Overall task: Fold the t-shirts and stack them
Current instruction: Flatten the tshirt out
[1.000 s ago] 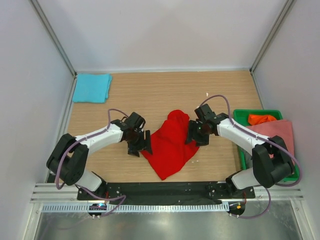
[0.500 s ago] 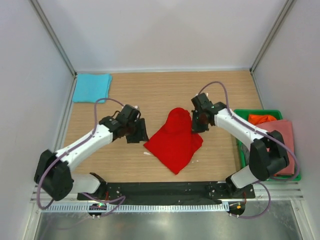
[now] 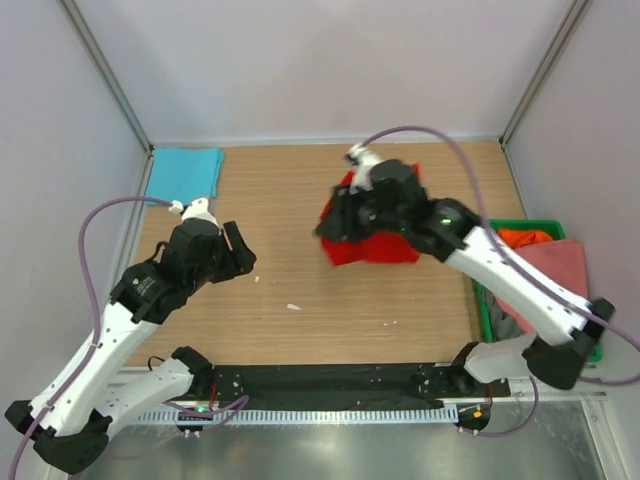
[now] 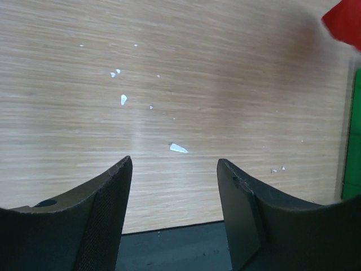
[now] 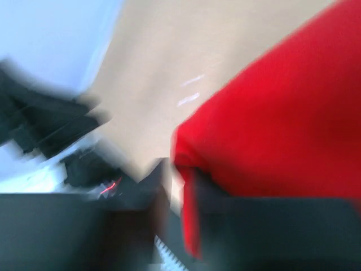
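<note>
The red t-shirt (image 3: 372,247) hangs bunched in the air over the middle right of the table, held by my right gripper (image 3: 345,212). In the right wrist view the picture is blurred, with the red cloth (image 5: 282,113) filling the right side and a strip of it running down between the dark fingers of the gripper (image 5: 186,180). My left gripper (image 3: 238,262) is open and empty, drawn back to the left. In its wrist view the gripper (image 4: 174,161) stands over bare wood, with a corner of the red t-shirt (image 4: 345,21) at the top right. A folded turquoise t-shirt (image 3: 183,174) lies at the far left corner.
A green crate (image 3: 486,229) stands at the right edge and holds an orange t-shirt (image 3: 521,238), a salmon pink one (image 3: 560,264) and some dark grey cloth (image 3: 506,324). Its edge shows in the left wrist view (image 4: 355,130). Small white flecks (image 4: 178,148) lie on the wood.
My right arm has lifted the red t-shirt off the table and swung it up and back. My left arm has let go of it and drawn back to the left.
</note>
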Robot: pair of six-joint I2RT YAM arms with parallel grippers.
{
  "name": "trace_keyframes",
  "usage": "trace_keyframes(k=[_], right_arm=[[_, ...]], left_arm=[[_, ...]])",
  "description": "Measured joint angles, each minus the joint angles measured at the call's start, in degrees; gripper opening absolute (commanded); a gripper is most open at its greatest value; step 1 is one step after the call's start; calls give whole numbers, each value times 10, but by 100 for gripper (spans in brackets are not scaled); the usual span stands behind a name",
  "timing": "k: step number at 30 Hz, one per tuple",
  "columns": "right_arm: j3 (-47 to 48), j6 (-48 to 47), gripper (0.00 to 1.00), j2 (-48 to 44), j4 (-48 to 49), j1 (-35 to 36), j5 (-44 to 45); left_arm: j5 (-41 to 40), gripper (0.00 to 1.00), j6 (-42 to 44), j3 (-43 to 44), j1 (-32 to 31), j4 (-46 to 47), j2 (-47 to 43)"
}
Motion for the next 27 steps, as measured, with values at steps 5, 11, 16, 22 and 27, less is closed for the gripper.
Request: trace_keyframes(k=[5,11,16,22,27], right_arm=[[-37,32,88,161,125,118,-188],[-81,30,79,185,65,61,-148],[-173,40,53,96,58,-86,-57],[-220,44,65,109,59,-140,-22],[-220,35,68,169,60,-165,-27]], left_arm=[[-55,77,-12,5,1,-44,-40],[-29,75,-18,-38,3,-41,-50],[76,70,-8,-80,3,7,40],[151,68,41,-39,-59,54,255],[150,66,82,34,-163,57,368]])
